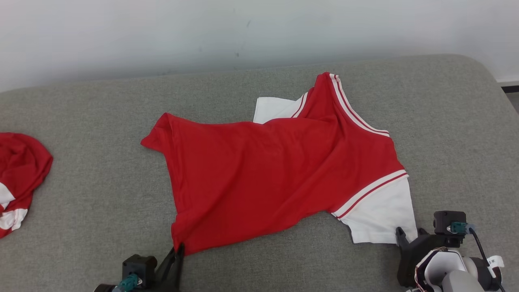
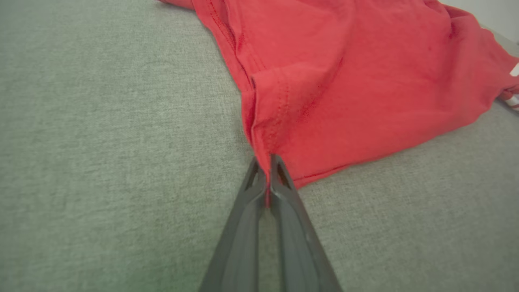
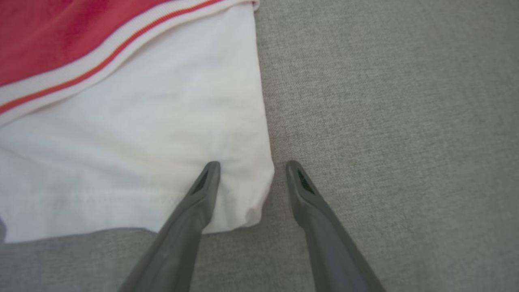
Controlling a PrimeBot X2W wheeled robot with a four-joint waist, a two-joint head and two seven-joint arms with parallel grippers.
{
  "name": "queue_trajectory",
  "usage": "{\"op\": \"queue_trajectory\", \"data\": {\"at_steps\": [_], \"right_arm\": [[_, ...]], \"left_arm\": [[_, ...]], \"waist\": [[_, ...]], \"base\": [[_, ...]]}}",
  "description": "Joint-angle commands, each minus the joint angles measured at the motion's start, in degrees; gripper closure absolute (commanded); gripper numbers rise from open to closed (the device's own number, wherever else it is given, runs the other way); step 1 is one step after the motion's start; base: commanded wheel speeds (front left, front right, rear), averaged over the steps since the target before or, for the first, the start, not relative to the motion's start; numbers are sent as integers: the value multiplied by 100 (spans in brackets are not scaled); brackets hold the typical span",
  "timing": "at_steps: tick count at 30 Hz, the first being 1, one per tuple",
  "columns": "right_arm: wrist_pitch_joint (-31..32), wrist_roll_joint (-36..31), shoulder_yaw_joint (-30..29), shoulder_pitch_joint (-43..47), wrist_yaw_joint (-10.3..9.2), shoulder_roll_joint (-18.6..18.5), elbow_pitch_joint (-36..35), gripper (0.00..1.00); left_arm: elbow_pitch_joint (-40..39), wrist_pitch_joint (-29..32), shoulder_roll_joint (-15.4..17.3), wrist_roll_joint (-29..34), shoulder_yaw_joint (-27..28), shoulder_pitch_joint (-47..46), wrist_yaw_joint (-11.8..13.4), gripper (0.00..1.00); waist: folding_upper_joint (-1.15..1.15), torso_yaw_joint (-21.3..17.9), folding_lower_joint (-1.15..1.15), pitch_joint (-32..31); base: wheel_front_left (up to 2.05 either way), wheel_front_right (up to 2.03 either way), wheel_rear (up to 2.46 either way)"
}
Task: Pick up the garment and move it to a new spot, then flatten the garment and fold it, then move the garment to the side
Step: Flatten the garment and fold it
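on the wide grey woven cushion (image 1: 101, 202), toward its front edge, the red fabric shirt with white sleeves (image 1: 275, 170) lies opened out but rumpled, its hem at the robot's left and its striped shoulder trim at the right. the left gripper (image 1: 178, 248) is pinched fully together on the near corner of the red hem, and its wrist view shows a sliver of red cloth caught between the closed jaws. the right gripper (image 3: 252, 165) stands with its jaws apart, straddling the near corner of the near white sleeve (image 3: 162, 142): one finger lies over the cloth, the other over bare cushion just beside the edge, with nothing gripped. a second bundled red and white garment (image 1: 20, 170) sits well apart at the far left

as a judgement, the work is at the flattening stage. whether the shirt has had its move to a new spot cannot be told. the body is creased, the far sleeve is partly tucked under, and no fold is made. smoothing, folding and the shift to the side all look undone
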Motion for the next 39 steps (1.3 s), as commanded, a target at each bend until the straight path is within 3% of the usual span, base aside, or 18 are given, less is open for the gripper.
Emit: {"op": "queue_trajectory", "data": {"at_steps": [1, 8, 13, 16, 18, 24, 31, 35, 39], "right_arm": [[193, -42, 27, 228, -17, 78, 316, 100], [-131, 297, 211, 17, -16, 85, 231, 100], [-955, 623, 393, -241, -10, -47, -541, 100], [-1127, 890, 524, -500, -10, -114, -1029, 100], [-1020, 1093, 716, -775, -9, -212, -1335, 100], [-420, 1733, 1314, -2002, -9, -490, -1925, 100], [355, 3037, 1425, -3722, -9, -215, -1530, 100], [52, 3268, 1225, -4858, -9, -76, -958, 100], [-733, 3530, 734, -6030, -8, 31, -409, 100]], "left_arm": [[26, -36, 24, -46, -14, -46, 5, 100], [-99, -63, -45, -298, -27, -172, -19, 100], [-539, -51, -113, -862, 60, -284, -45, 100], [-883, 163, -105, -1193, 44, -496, -39, 100], [-1127, 370, -13, -1410, -21, -742, -38, 100], [-1720, 1102, 756, -1629, -478, -2005, -41, 100], [-1765, 1738, 1298, -2056, -270, -3739, -43, 100], [-1603, 1860, 1353, -2220, 9, -4864, 25, 100], [-1415, 1614, 1471, -2082, 187, -5869, 128, 100]], "waist": [[1, -10, 0, 3], [1, -26, 0, -22], [1, -32, 0, -30], [1, -58, 0, 34], [1, -99, 0, 129], [1, -295, 0, 556], [1, -554, 0, 1483], [1, -616, 0, 2278], [1, -618, 0, 2847]], "base": [[0, 0, 0], [0, 0, 0], [0, 0, 0], [0, 0, 0], [0, 0, 0], [0, 0, 0], [0, 0, 0], [0, 0, 0], [0, 0, 0]]}}
